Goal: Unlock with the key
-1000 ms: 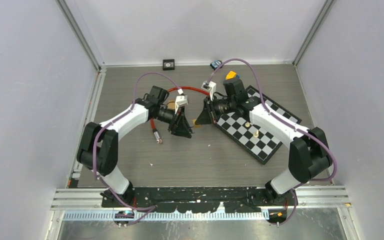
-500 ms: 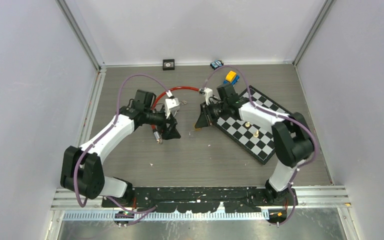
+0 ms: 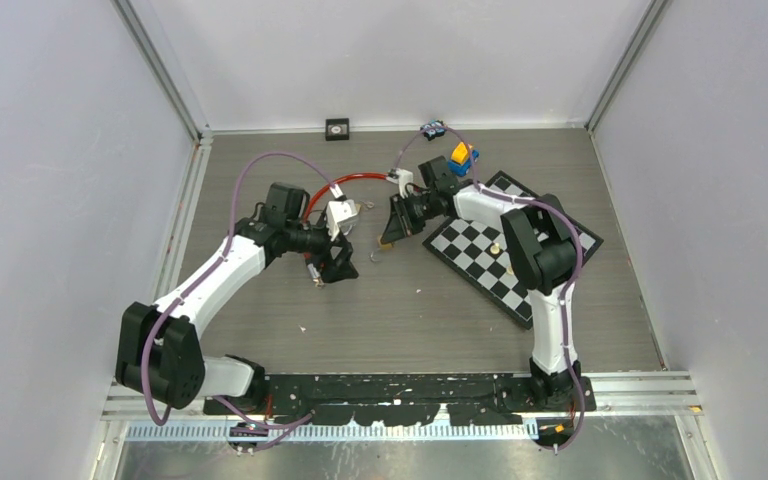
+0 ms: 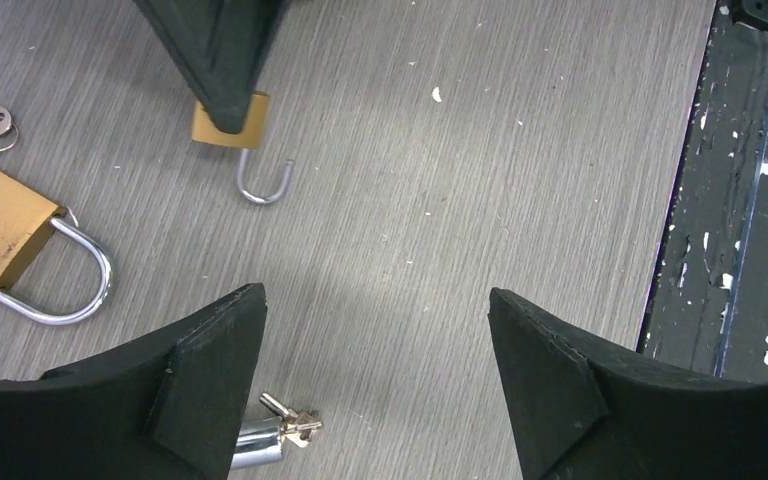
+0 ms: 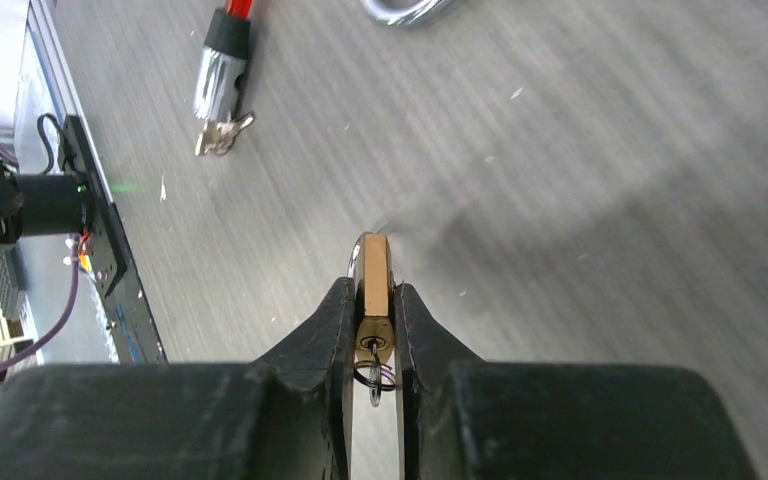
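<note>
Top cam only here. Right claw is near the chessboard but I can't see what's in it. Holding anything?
Observer: Yes. In the right wrist view, the right claw is pinched shut on a small padlock, with a key in its keyhole.
Operator: Shackle open?
Observer: In the left wrist view, the shackle hangs with one leg free of the body, so it looks open.
Operator: Left claw?
Observer: The left claw is wide open and empty.
</note>
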`<action>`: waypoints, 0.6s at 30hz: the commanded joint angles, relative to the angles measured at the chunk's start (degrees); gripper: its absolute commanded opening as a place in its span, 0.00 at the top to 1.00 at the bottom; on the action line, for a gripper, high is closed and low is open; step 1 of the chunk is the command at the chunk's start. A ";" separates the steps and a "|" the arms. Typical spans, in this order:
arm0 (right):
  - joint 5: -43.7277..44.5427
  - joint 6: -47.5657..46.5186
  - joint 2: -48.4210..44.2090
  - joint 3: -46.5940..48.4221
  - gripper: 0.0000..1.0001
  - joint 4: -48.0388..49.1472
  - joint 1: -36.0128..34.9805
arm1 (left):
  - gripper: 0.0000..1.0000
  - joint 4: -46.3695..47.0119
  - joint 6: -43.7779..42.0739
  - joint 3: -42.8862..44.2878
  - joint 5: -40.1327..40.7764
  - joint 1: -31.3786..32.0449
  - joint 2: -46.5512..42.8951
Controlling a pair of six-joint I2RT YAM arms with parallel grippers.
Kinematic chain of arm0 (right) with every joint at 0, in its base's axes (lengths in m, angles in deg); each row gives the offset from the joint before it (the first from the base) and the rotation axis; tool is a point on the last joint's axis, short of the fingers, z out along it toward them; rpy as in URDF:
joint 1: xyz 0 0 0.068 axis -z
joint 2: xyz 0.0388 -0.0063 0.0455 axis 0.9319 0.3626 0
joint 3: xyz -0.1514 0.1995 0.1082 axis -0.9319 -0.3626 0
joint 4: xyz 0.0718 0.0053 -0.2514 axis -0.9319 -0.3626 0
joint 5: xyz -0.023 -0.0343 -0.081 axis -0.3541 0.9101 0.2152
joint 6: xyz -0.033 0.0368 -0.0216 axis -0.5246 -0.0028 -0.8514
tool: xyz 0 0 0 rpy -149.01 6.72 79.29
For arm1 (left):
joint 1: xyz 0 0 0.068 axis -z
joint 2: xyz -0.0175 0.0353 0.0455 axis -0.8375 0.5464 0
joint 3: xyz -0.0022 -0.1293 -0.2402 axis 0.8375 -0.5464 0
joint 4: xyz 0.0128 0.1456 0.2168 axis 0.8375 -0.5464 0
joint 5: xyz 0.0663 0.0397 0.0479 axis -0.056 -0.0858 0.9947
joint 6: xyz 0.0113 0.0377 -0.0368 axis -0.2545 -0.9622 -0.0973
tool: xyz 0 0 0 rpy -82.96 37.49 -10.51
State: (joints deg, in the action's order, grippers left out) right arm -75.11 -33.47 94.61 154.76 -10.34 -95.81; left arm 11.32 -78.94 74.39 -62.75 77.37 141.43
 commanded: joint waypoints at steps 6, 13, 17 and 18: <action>-6.98 -6.66 8.83 14.08 0.81 -12.78 4.16 | 0.14 3.19 1.60 0.63 -0.69 -0.28 -0.16; -9.14 -12.15 13.31 19.43 0.73 -21.11 7.18 | 0.12 3.28 2.11 0.41 -1.61 -0.28 -0.01; -9.35 -12.85 14.53 20.03 0.66 -21.97 8.44 | 0.11 3.25 2.13 0.41 -1.80 -0.25 0.21; -9.21 -12.87 14.72 20.22 0.63 -22.03 8.62 | 0.11 3.25 2.12 0.45 -1.79 -0.26 0.28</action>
State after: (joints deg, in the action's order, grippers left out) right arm -82.46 -43.54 108.36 172.33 -29.22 -88.09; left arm 12.83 -77.44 74.39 -62.97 77.37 141.50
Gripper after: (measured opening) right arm 0.318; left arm 0.886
